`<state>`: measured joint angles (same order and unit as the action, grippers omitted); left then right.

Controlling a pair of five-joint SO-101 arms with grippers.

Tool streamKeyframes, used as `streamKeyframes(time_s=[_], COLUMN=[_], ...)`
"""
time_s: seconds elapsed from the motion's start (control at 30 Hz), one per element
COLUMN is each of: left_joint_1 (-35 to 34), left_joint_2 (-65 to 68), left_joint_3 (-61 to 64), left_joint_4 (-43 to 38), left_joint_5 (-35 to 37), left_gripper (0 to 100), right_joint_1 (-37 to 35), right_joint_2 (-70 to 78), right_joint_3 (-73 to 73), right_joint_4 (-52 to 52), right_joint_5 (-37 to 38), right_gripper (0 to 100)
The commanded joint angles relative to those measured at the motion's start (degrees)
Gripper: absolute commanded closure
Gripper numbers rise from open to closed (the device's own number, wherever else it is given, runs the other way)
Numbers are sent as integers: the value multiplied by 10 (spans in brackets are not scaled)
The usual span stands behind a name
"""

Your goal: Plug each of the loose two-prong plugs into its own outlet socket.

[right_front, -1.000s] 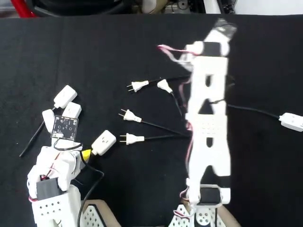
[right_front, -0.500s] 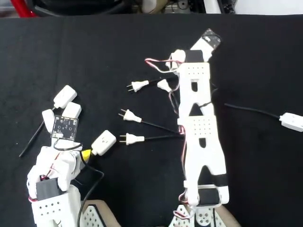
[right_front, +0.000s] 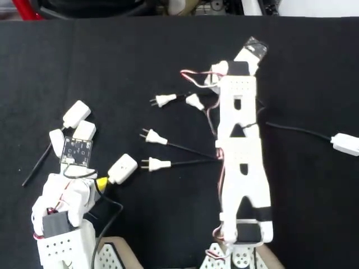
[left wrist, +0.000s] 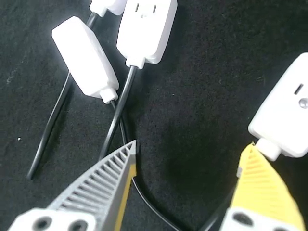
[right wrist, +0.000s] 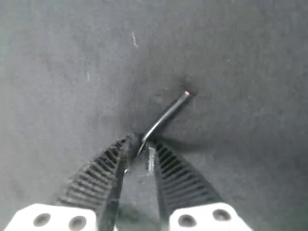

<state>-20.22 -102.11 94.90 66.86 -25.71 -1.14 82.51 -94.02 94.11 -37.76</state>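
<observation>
**Right nips a cord, left waits wide open**

From above first. Four plugs (right_front: pixel 157 164) mid-table, prongs aimed leftward, with leads (right_front: pixel 193 162) off under the right arm (right_front: pixel 241 151), itself laid long across them toward the far edge. Three sockets (right_front: pixel 77 114) bunched at the left arm (right_front: pixel 61 202). A near socket (right_front: pixel 122 168) just beside the closest plug and right up against the yellow finger (right_front: pixel 102 183). A far socket (right_front: pixel 345 144) well apart, out by the right edge.

Over to the left wrist. Wide gape on the left gripper (left wrist: pixel 191 147), nothing held, just cloth and black cords between the fingers. Yellow tip hard by the cable end of the near socket. Two of the bunched sockets ahead, side by side.

Now the right wrist. Barely a gap on the right gripper (right wrist: pixel 138 143), nipped onto a thin black cord (right wrist: pixel 166 114), loose end out past the tips. No tracing it to any plug or socket from here.

Handling, as a guess: light, hard, smooth plug bodies, quick to twist in a grip, on springy leads ready to drag them round. Best taken across the flat sides just behind the prongs, never by the prongs. Sockets likely just as light and apt to skate on cloth under a push, so worth bracing from behind.

Room: plenty of open cloth between plugs and the left bunch, a straight run for the closest pair. Tighter beneath the right arm, among crossing leads. Little margin at the right edge by the far socket.
</observation>
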Motion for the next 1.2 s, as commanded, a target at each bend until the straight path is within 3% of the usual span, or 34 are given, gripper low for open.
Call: streamKeyframes(time_s=[0.0, 0.3, 0.57, 0.8, 1.17], left_joint_1=[-5, -4, -3, -2, -1], left_joint_2=[-2, -2, -2, -2, -2], left_joint_3=[-3, -3, -2, -2, 0], left_joint_4=[-7, -7, -7, -7, -7], left_joint_5=[-4, -4, -4, -4, -4], left_gripper=[676, 676, 676, 676, 676], right_joint_1=[8, 69, 62, 46, -74], right_joint_2=[-60, -198, -349, -340, -261], right_joint_3=[-18, -18, -17, 14, 153], right_joint_4=[37, 40, 47, 70, 70], right_joint_5=[33, 65, 113, 270, 474], right_gripper=[987, 987, 987, 987, 985])
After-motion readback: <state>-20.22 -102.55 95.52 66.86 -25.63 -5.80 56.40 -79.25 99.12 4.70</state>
